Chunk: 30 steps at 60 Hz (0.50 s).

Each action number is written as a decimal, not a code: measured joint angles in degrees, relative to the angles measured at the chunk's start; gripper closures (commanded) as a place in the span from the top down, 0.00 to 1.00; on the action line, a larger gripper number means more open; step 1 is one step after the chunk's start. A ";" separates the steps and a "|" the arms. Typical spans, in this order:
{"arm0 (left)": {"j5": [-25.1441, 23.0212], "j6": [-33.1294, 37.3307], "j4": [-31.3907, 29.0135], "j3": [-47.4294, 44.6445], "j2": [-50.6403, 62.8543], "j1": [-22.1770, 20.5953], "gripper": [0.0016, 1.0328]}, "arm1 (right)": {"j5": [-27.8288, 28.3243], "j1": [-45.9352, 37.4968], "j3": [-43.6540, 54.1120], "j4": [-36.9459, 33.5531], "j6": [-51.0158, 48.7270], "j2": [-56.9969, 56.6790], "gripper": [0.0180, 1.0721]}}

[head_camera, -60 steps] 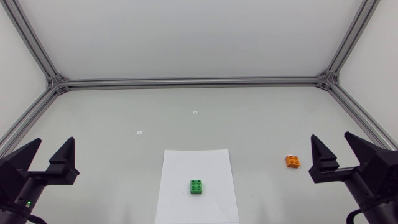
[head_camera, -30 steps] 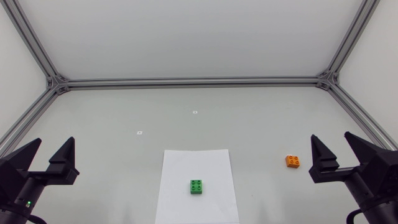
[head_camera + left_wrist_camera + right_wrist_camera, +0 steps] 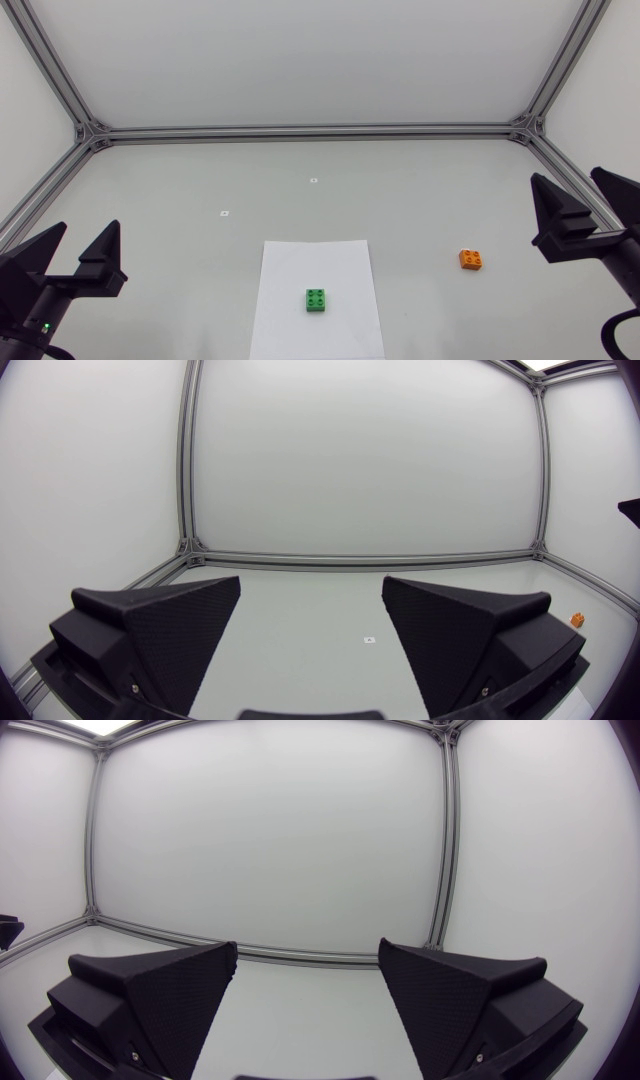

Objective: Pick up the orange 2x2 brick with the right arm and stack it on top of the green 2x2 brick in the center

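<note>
The green 2x2 brick [image 3: 316, 300] waits lower-centre as the base, the orange 2x2 brick [image 3: 471, 259] at right near the spread, empty right jaws; the left jaws gape too.

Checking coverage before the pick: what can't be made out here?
Right wrist view: neither brick shows past the right black claw.
Left wrist view: orange 2x2 plastic brick too small for studs; green 2x2 plastic brick out of frame.
Head view: right black claw cut by the edge.

Orange brick [image 3: 472, 259], green brick [image 3: 317, 300] on white paper [image 3: 315, 262], matte black grippers.
</note>
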<state>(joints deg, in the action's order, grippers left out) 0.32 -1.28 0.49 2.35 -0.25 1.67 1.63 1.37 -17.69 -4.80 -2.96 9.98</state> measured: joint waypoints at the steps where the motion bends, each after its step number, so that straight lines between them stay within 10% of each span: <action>1: 0.00 0.02 0.02 0.00 0.00 0.00 0.96 | 0.02 0.07 -0.74 -0.26 0.02 0.74 0.95; 30: 0.00 0.00 0.00 0.00 0.00 0.00 0.96 | -0.17 0.09 -21.35 -16.15 7.13 24.98 0.95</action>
<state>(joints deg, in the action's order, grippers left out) 0.32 -1.28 0.49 2.35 -0.25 1.67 1.45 1.45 -39.05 -20.95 4.16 34.96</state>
